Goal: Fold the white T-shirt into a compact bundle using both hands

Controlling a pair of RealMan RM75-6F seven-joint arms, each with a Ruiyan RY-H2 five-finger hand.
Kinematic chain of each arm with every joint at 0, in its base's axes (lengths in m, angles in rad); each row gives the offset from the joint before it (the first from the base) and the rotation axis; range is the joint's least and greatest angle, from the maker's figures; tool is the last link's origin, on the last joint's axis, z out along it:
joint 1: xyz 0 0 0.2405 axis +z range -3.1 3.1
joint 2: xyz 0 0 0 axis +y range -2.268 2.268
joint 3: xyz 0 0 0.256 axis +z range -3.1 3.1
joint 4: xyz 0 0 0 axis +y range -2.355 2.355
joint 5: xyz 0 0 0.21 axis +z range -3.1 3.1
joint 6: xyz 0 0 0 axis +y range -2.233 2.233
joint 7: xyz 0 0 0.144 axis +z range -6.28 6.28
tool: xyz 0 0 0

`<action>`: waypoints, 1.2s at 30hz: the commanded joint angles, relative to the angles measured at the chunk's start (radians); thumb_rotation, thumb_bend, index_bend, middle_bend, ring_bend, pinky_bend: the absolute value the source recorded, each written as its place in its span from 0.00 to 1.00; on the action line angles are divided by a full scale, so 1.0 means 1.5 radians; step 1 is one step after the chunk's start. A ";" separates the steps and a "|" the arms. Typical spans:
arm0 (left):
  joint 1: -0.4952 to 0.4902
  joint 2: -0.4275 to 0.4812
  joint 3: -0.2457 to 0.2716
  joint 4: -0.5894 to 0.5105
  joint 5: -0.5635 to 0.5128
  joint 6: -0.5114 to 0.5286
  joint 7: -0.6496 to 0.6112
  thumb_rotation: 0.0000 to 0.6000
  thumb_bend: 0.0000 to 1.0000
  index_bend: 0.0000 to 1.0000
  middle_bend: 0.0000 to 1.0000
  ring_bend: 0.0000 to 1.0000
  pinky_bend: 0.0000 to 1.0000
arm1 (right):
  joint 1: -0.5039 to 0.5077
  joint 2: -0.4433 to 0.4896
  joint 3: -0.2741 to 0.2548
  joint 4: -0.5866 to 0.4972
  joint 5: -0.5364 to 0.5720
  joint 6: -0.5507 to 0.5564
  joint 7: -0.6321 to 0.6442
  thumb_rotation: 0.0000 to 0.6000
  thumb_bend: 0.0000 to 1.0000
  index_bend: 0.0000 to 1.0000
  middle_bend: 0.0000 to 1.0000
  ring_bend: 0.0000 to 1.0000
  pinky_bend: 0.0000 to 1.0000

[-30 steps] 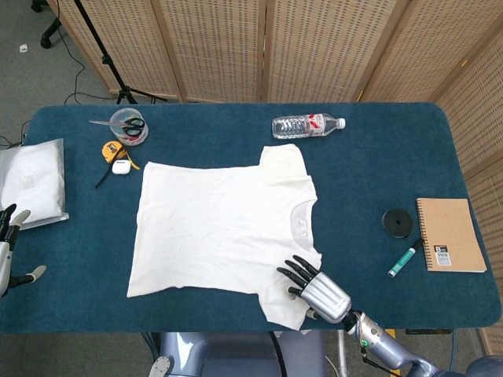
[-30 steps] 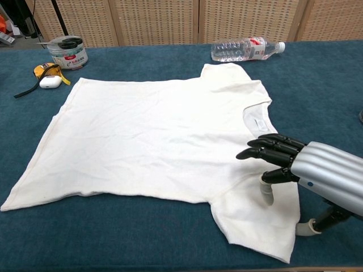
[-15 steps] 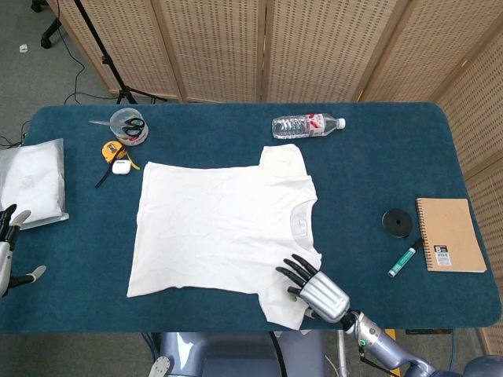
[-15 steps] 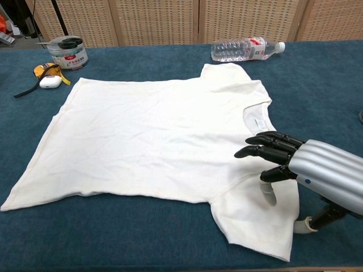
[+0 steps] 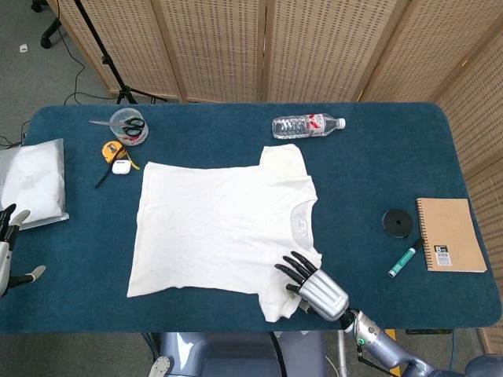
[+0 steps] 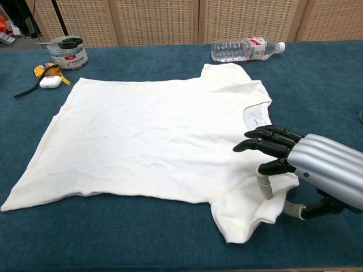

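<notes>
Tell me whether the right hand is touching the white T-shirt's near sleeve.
Touching. In the chest view the right hand presses its thumb into the white T-shirt, whose near sleeve bunches up against it.

You're looking at a white T-shirt [image 5: 224,224] sitting on a deep teal-blue table [image 5: 377,169]. Your right hand [image 5: 312,284] is showing silver with black fingers [image 6: 266,141]. Near the right edge, a tan notebook [image 5: 449,234] is lying beside a black disc [image 5: 397,222] and a green-and-white marker [image 5: 402,261]. At the back edge, a clear bottle [image 5: 306,125] is wearing a red-and-white label.
</notes>
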 commanded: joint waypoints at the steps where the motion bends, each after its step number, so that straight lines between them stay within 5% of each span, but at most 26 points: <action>1: 0.000 0.000 0.000 0.000 0.000 0.000 0.000 1.00 0.00 0.00 0.00 0.00 0.00 | 0.000 0.000 0.000 0.001 0.000 0.001 0.001 1.00 1.00 0.58 0.15 0.00 0.00; 13: -0.015 -0.040 0.026 0.044 0.070 -0.012 -0.012 1.00 0.00 0.01 0.00 0.00 0.00 | -0.008 0.006 -0.007 0.014 -0.006 0.024 0.010 1.00 1.00 0.58 0.15 0.00 0.00; 23: -0.073 -0.109 0.083 0.127 0.179 -0.106 -0.112 1.00 0.00 0.32 0.00 0.00 0.00 | -0.009 0.019 -0.003 0.005 0.001 0.030 0.021 1.00 1.00 0.58 0.15 0.00 0.00; 36: -0.106 -0.223 0.122 0.280 0.237 -0.135 -0.175 1.00 0.00 0.44 0.00 0.00 0.00 | -0.009 0.023 0.004 0.000 0.009 0.028 0.025 1.00 1.00 0.58 0.15 0.00 0.00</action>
